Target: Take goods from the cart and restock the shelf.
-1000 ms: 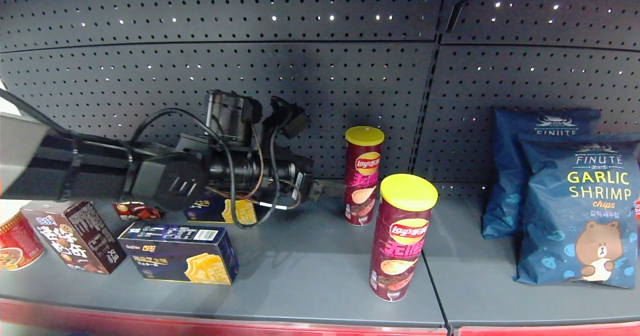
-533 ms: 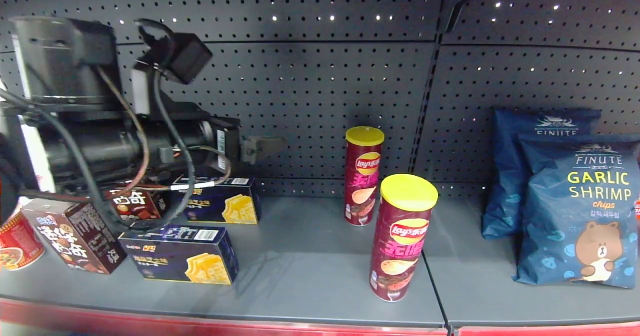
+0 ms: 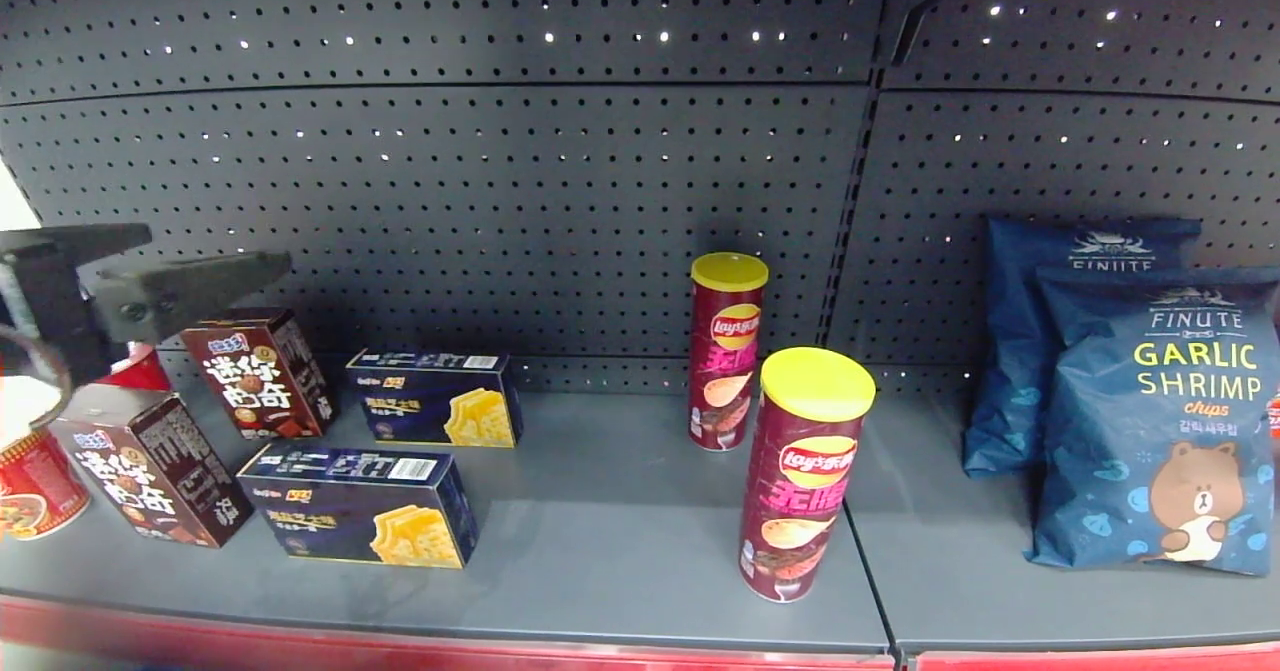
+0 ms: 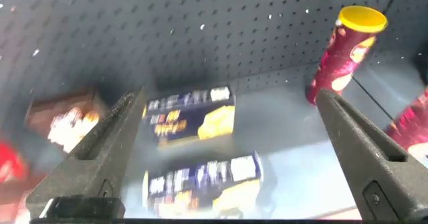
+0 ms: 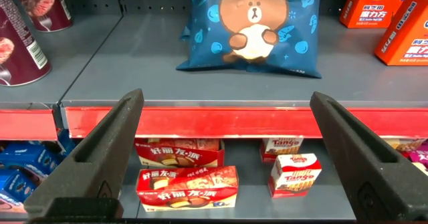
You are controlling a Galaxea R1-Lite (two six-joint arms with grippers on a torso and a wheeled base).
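Both grippers spread wide, holding nothing.
The left gripper (image 4: 229, 95) has its jaws far apart, touching nothing; two dark-blue cracker boxes (image 4: 190, 116) lie on the shelf (image 3: 620, 531) ahead of them, with yellow-lidded chip cans (image 3: 805, 471) further right. The right gripper (image 5: 227, 95), equally spread, faces the shelf's front edge, near a blue bag (image 5: 251, 23) printed with a bear.

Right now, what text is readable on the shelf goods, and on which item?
"FINUTE GARLIC SHRIMP chips": front blue bag.
"FINUTE": rear blue bag.
"Lay's": front can and rear can.
"Ovaltine": orange box.
"迷你曲奇": brown boxes.
"Tango": white-and-red lower-shelf boxes.
"好丽友派": red lower-shelf boxes.
Navy cracker boxes, red cup, blue lower-shelf boxes: print too small or blurred to read.
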